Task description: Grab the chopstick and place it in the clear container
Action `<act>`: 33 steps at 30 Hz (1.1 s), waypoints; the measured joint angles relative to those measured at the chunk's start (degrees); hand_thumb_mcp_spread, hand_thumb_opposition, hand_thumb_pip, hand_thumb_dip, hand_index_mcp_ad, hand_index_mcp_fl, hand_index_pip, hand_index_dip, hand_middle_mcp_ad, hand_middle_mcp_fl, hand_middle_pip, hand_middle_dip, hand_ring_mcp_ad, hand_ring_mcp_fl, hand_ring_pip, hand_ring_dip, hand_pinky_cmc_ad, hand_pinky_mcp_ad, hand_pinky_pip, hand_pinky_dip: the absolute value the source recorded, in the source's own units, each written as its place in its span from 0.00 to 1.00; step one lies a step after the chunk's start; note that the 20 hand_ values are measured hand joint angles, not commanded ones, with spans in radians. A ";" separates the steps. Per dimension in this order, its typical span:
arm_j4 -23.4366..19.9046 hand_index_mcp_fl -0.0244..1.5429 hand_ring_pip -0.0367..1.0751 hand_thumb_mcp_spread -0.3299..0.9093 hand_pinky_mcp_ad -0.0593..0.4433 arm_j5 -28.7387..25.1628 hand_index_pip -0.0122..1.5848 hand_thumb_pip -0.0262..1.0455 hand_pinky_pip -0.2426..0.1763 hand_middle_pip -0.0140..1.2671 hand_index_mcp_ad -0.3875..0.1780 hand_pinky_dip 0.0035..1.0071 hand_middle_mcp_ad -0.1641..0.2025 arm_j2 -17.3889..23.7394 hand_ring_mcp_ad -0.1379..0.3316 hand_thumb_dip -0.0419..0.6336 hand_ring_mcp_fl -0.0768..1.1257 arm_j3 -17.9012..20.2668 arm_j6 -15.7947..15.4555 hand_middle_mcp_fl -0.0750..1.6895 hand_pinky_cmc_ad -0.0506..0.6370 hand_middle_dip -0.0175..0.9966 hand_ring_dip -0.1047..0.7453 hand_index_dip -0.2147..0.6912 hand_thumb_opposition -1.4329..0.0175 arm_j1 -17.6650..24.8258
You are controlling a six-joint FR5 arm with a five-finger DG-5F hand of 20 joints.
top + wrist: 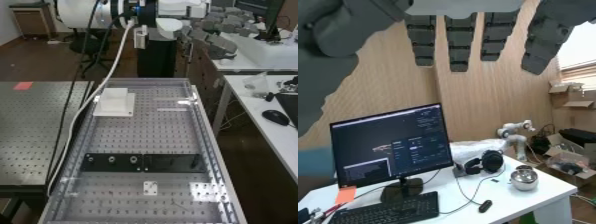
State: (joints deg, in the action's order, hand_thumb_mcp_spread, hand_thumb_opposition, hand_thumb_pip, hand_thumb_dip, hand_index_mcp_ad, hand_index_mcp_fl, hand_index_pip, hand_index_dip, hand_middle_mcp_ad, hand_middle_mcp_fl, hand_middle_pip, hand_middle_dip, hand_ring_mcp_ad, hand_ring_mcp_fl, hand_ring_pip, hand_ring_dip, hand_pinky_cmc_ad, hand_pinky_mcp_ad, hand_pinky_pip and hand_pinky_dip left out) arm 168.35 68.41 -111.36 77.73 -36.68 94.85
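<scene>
The hand point(211, 39) is high at the top right of the high view, out past the far end of the bench and above the floor and desks. Its dark grey fingers are spread and fairly straight, with nothing between them. In the wrist view the hand point(459, 45) is open too, its fingers hanging apart in front of a wooden wall. A see-through object point(255, 84) stands on the white desk at the right of the high view; whether it is the clear container I cannot tell.
The perforated bench point(149, 135) carries a white block on a base point(114, 102), a black plate point(143, 163) across it and a small white plate point(150, 188). A cable hangs along its left side. On a desk stand a monitor point(391, 145), headphones point(491, 161) and a round metal pot point(524, 178).
</scene>
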 joint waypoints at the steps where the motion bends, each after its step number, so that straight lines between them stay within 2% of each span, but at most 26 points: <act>1: -0.08 0.08 0.11 0.40 0.77 0.01 0.04 0.38 0.25 0.12 0.53 0.16 0.64 0.00 0.56 0.05 0.05 0.04 0.00 0.08 0.75 0.26 0.24 0.48 0.58 0.00; 33: -1.22 0.08 0.11 0.40 0.77 -0.31 0.04 0.38 0.25 0.12 0.53 0.16 0.64 0.08 0.56 0.05 0.05 0.53 0.49 0.08 0.73 0.26 0.24 0.46 0.57 0.11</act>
State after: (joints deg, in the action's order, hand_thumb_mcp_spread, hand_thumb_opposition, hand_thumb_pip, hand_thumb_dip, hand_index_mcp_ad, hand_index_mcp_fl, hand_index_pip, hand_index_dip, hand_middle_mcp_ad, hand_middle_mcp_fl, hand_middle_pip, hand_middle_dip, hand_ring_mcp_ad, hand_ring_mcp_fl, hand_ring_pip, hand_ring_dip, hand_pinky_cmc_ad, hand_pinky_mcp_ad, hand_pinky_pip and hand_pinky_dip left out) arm 167.13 68.11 -111.27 78.25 -36.18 94.96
